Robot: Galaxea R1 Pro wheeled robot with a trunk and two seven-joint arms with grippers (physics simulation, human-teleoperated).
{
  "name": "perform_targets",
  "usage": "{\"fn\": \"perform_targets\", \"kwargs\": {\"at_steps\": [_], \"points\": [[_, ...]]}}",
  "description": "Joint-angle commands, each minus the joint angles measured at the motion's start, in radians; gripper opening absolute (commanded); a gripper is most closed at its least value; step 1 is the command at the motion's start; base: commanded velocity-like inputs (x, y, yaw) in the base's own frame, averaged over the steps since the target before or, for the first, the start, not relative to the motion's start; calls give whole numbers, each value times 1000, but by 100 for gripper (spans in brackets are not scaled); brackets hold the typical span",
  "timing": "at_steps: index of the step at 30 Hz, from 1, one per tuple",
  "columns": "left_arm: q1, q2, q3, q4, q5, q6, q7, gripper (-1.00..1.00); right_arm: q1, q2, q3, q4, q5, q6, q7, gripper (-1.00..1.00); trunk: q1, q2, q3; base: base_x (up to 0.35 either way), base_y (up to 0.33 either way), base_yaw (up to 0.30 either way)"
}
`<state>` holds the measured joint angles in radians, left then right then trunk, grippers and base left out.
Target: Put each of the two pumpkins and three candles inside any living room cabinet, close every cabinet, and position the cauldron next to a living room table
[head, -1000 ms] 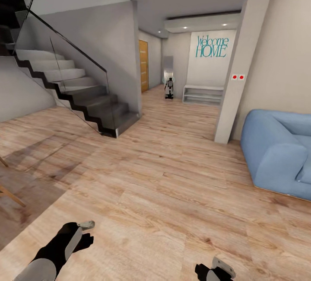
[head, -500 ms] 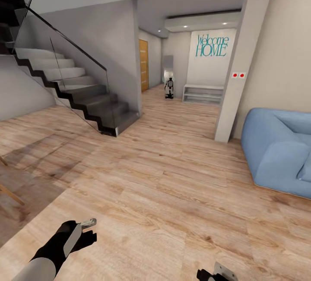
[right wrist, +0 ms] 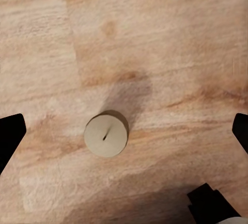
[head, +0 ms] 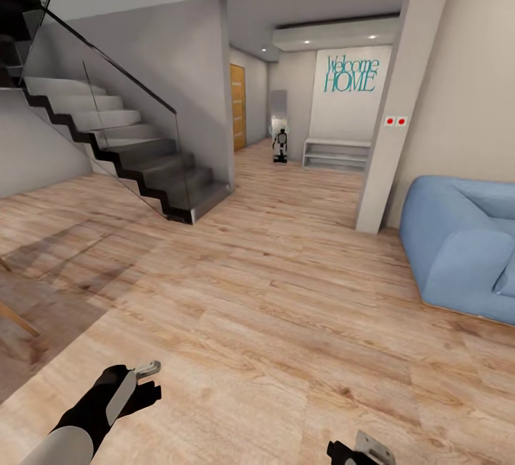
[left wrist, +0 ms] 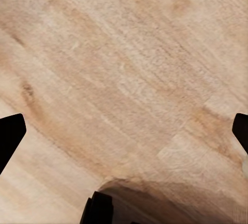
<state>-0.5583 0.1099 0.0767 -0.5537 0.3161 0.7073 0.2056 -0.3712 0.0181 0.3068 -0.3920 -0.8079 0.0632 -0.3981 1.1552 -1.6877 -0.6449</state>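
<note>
A short beige candle (right wrist: 106, 135) with a tiny wick stands upright on the wooden floor, seen from straight above in the right wrist view. My right gripper (right wrist: 124, 131) hangs open over it, with a finger far out on each side and nothing touching the candle. In the head view the right gripper (head: 361, 449) sits at the bottom edge. My left gripper (head: 148, 381) is held low at the lower left. In its own wrist view the left gripper (left wrist: 124, 131) is open over bare floorboards and holds nothing.
A blue sofa (head: 465, 243) stands at the right, in front of a grey pillar (head: 390, 129). A glass-railed staircase (head: 121, 143) rises at the left. Wooden furniture legs (head: 14, 318) poke in at the left edge. A white bench (head: 336, 155) stands down the hallway.
Over the last second my right gripper has dropped lower in the head view and my left gripper has shifted slightly right. The whole view has barely shifted.
</note>
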Motion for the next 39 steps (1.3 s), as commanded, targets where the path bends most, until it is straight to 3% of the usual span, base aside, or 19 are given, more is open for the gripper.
{"fn": "perform_targets", "kwargs": {"at_steps": [1,39], "points": [[0,0,0,0,0,0,0,100,0,0,0,0,0,-2,0,100,4,-7,-3,0,0,0],[0,-3,-2,4,0,-8,-2,100,1,1,24,1,2,-11,1,100,150,-273,-122,0,0,0]]}}
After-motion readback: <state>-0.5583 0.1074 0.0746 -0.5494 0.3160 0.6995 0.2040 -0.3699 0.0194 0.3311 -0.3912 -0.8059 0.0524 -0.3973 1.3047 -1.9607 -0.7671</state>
